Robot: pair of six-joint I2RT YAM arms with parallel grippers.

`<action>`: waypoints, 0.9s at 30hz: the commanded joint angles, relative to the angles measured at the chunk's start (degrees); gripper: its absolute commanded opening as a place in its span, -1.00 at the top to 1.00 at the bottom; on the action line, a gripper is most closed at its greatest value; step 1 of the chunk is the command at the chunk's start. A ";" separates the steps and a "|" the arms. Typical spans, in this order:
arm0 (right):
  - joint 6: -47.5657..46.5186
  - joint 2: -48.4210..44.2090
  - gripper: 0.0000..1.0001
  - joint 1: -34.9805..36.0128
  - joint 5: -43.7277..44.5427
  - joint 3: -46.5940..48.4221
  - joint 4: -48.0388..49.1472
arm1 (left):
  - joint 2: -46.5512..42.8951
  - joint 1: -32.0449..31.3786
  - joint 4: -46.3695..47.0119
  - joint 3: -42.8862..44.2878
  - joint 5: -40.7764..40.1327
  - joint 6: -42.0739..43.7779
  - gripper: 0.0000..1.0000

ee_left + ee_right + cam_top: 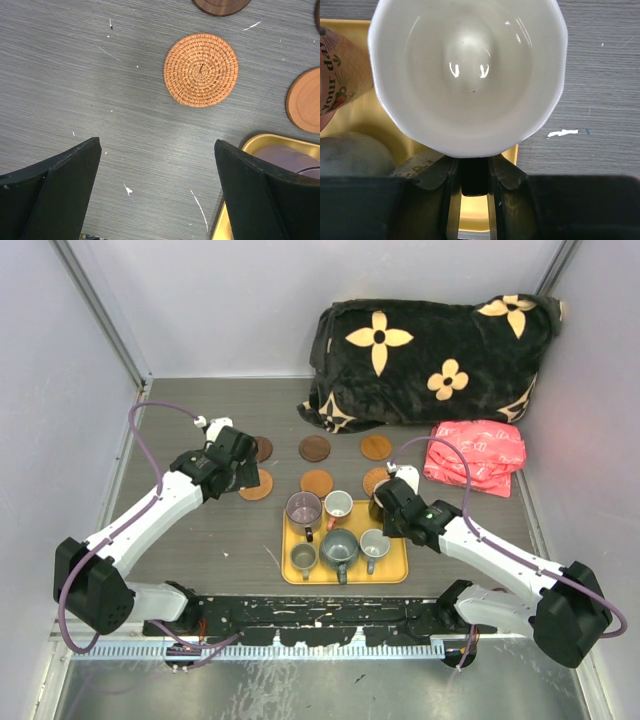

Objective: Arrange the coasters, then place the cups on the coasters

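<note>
While the black cup (381, 506) is being held at the far right corner of the yellow tray (395, 570), five other cups (338, 546) are crowding that tray and six coasters (316, 449) are lying bare beyond it. From the left wrist, the left gripper (157, 150) is hanging wide apart over the table (75, 75), near a wicker coaster (201, 70). From the right wrist, the right gripper (474, 170) is pinching the cup's handle: glazed, rigid, likely slick and breakable, hanging off-centre.

Right wrist view: mug (341, 75) at left edge bore sideways printed lettering; "your" was legible, a second word cut off after "da". White print on red bag (478, 455) was illegible
</note>
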 commanded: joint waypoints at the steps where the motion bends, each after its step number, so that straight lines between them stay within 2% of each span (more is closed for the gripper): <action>1: 0.17 -1.37 0.99 0.27 5.12 4.42 0.51 | -1.90 -0.05 1.54 -0.12 -0.29 -0.73 -0.96; 14: -1.58 0.42 0.99 0.50 6.57 8.69 -0.94 | -1.92 0.03 2.21 -0.60 -0.38 -0.68 -0.96; 27: 0.85 -0.89 0.98 1.47 7.53 3.05 0.77 | -1.90 0.00 3.15 -1.06 -0.11 -0.99 -0.96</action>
